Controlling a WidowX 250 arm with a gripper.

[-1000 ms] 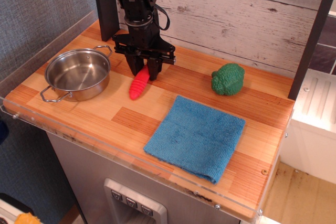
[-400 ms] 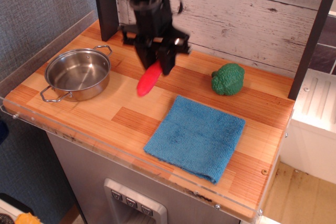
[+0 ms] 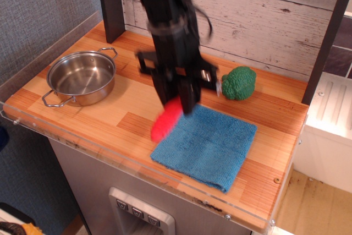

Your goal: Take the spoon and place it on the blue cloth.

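My black gripper (image 3: 177,102) is blurred by motion and is shut on the spoon (image 3: 166,120). Only the spoon's thick red handle shows, hanging down and to the left from the fingers; its metal bowl is hidden between them. The handle's lower end hangs over the left edge of the blue cloth (image 3: 206,144), which lies flat on the wooden counter at the front right. Whether the handle touches the cloth or the counter I cannot tell.
A steel pot (image 3: 81,77) with two loop handles stands at the left of the counter (image 3: 110,119). A green bumpy vegetable toy (image 3: 238,83) sits behind the cloth near the plank wall. A clear plastic lip runs along the counter's front edge.
The gripper has lifted the spoon off the counter beside the pot and carried it right and toward the front, to the blue cloth's left edge.
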